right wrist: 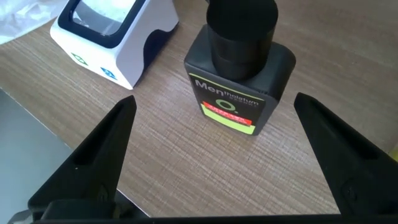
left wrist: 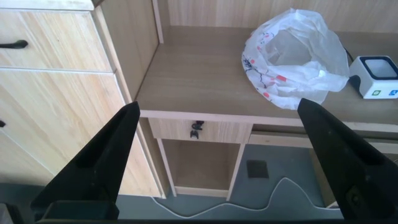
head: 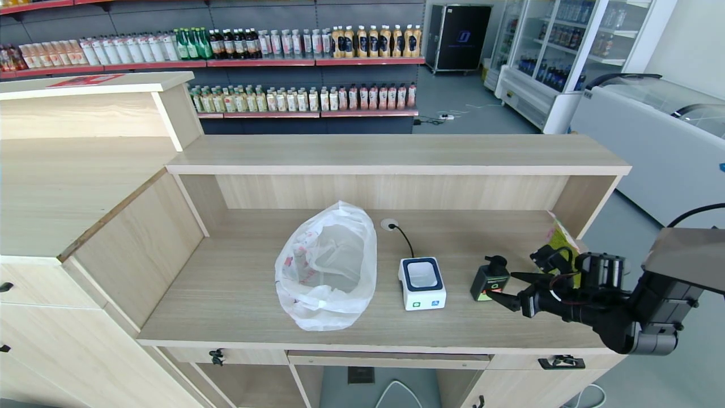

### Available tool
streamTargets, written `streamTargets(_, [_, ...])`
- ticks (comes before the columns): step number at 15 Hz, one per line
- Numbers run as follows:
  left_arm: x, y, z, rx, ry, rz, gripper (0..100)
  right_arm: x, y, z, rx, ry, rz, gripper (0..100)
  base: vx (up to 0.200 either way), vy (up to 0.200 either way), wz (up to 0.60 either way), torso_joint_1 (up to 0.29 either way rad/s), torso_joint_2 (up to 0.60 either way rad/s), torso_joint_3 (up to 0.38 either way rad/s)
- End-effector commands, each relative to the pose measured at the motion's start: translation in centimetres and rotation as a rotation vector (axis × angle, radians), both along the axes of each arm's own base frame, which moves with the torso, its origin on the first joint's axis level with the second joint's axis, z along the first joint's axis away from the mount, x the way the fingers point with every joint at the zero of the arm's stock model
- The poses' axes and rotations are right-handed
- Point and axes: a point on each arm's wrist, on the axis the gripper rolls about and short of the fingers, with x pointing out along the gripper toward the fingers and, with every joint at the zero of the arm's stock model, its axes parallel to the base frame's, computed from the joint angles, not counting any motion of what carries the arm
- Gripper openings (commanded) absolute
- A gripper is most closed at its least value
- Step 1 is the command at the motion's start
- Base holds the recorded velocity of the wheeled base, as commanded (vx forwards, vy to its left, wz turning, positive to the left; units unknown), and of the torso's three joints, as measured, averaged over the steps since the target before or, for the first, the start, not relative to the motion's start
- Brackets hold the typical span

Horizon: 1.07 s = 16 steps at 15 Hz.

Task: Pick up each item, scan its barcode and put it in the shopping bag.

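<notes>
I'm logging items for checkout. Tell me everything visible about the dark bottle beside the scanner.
The dark plastic bottle has a black round cap and a front label with red and lime-green bands. It stands upright on the pale wooden counter, right of the white box-shaped scanner, untouched, ahead of the open right end effector.

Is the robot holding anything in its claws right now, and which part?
Nothing is held. The right gripper is open near the black pump bottle with a green label, not touching it. The left gripper is open and empty.
</notes>
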Motion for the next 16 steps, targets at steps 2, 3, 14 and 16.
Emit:
streamTargets(2, [0.0,0.0,0.0,0.0,0.0,0.001,100,0.07,0.22,-0.76,0.017,0.014,0.037,100,0.0,0.0,0.0,0.0,0.0,0.0])
streamTargets(3, [0.0,0.0,0.0,0.0,0.0,0.001,100,0.25,0.38,-0.96,0.018,0.013,0.046,100,0.0,0.0,0.0,0.0,0.0,0.0])
streamTargets(14, [0.0,0.0,0.0,0.0,0.0,0.001,100,0.5,0.43,-1.51,0.027,-0.034,0.086,0,0.0,0.0,0.0,0.0,0.0,0.0])
streamTargets(16, [0.0,0.0,0.0,0.0,0.0,0.001,100,0.28,0.34,-1.29,0.019,-0.07,0.086,0,0.0,0.0,0.0,0.0,0.0,0.0])
